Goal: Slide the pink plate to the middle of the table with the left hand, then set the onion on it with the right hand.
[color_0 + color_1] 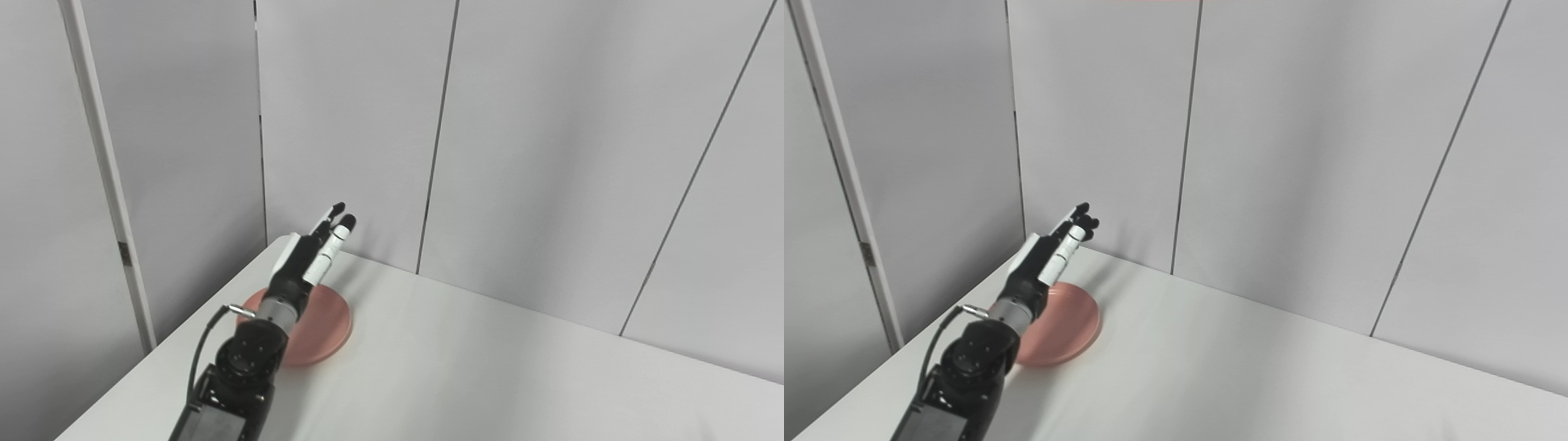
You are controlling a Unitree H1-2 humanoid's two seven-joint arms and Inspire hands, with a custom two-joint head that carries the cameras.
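Pink plate (318, 327) sits near the far left corner of the white table (490, 367), close to the left edge and not far from the back wall panels (551, 153). It lies flat, and its near-left part is hidden behind the robot's arm. Left hand (312, 251) reaches in from the bottom left and is stretched out above the plate's far rim, fingers (340, 229) straight and held close together, pointing up and away toward the corner. Nothing is in its grasp; the fingers are extended, not curled, so this hand reads as open and empty. Whether the palm or wrist touches the plate cannot be told from either head view, since the arm covers that spot. A black cable (205, 343) loops off the left side of the forearm (245, 367), just behind the metal wrist joint. Right hand does not appear in either view. No onion can be seen from this angle; the plate is the only task item on show, well off from the middle of the table.
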